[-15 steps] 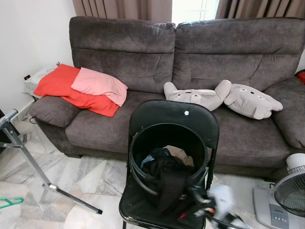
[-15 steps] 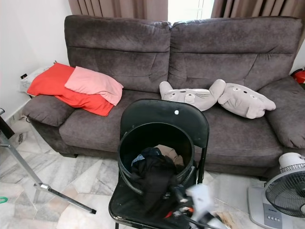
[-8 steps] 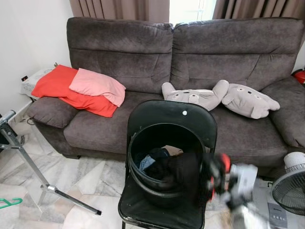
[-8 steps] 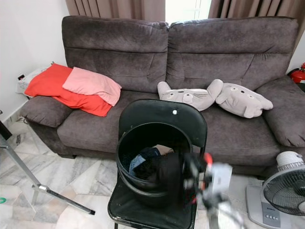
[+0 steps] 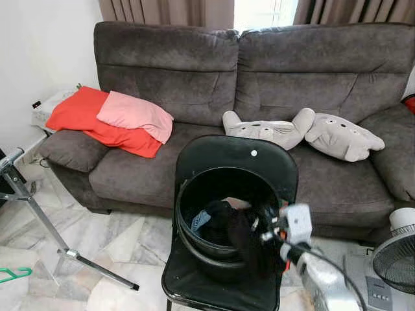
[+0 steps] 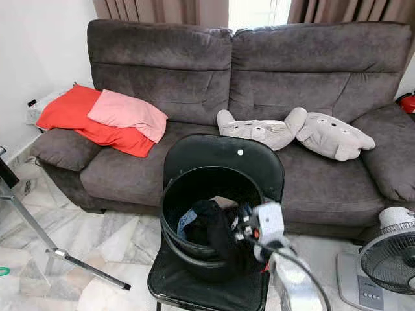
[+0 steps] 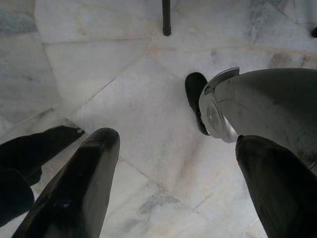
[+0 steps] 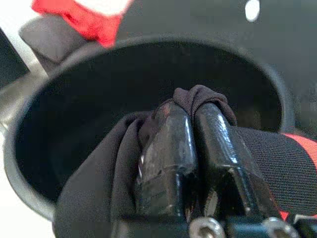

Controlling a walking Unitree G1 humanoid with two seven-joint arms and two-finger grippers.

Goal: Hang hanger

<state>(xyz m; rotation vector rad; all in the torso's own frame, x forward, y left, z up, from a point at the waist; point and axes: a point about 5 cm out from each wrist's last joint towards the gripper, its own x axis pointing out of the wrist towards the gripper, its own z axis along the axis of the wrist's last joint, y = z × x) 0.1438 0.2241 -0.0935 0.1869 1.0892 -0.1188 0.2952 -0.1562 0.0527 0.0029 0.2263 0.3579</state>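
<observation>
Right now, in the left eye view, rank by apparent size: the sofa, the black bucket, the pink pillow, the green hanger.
1. Sofa, largest by far.
2. Black bucket, though nearer the camera.
3. Pink pillow.
4. Green hanger, smallest; cropped by the frame edge.

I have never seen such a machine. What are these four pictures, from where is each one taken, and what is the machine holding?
This is a walking humanoid robot with two arms, each ending in two black fingers. The two wide pictures come from cameras in its head. They show a grey sofa, and in front of it a black folding chair carrying a black bucket of clothes. The other two pictures come from cameras on its wrists. The right gripper is shut on a black garment, at the bucket's rim. The left gripper hangs open above the marble floor. A green hanger lies on the floor.
</observation>
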